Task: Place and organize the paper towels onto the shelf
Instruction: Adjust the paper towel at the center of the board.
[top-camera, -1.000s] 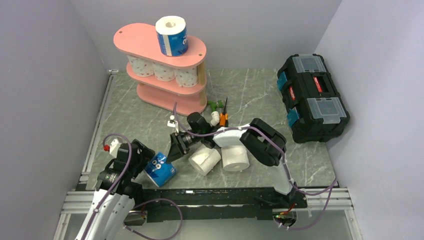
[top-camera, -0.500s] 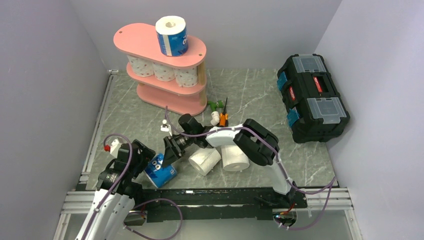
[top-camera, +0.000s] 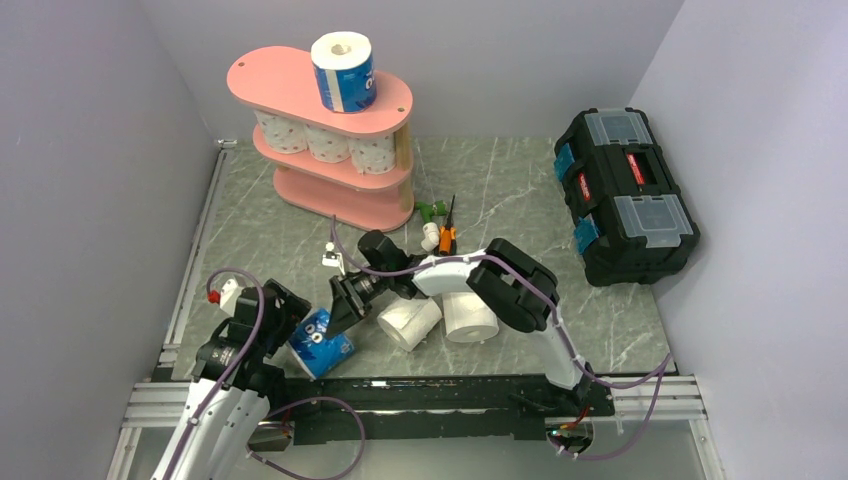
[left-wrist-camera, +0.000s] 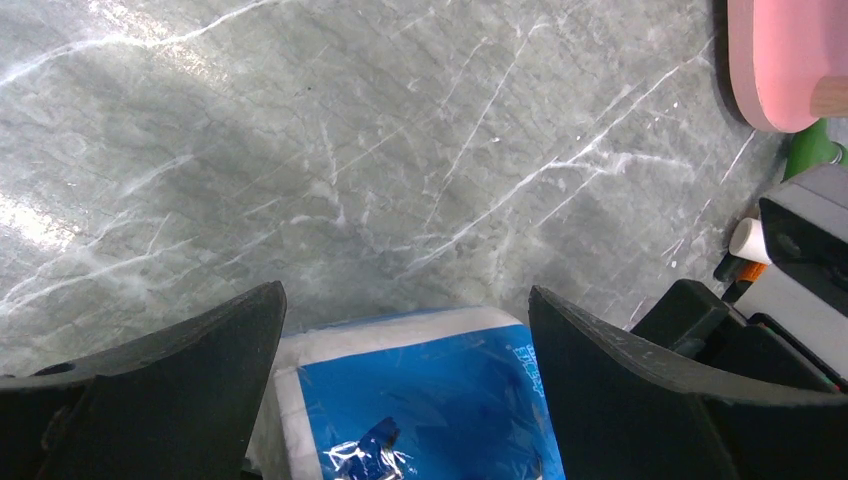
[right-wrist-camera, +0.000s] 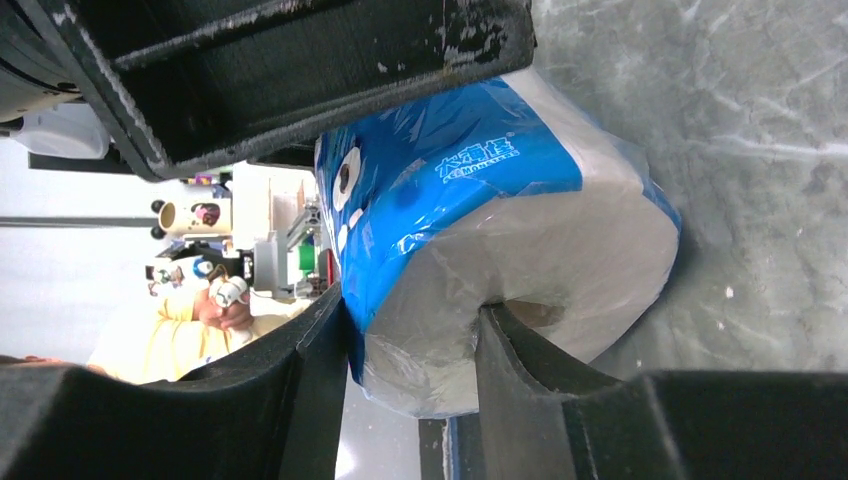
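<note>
High fixed camera looks down from the near edge over the whole table (top-camera: 500, 190). Left wrist camera faces the far edge, right faces back; both sit close to the blue roll (top-camera: 322, 342), shared by all views.

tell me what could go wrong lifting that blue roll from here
1. The right gripper pinches only one wall of the blue-wrapped roll, with one finger inside the core. The slick wrapper could slip, or the soft wall deform, on lifting.
2. The open left gripper straddles the same roll, so lifting may knock against it.
3. Two plain rolls lie close beside the right arm and could get pushed away.
</note>
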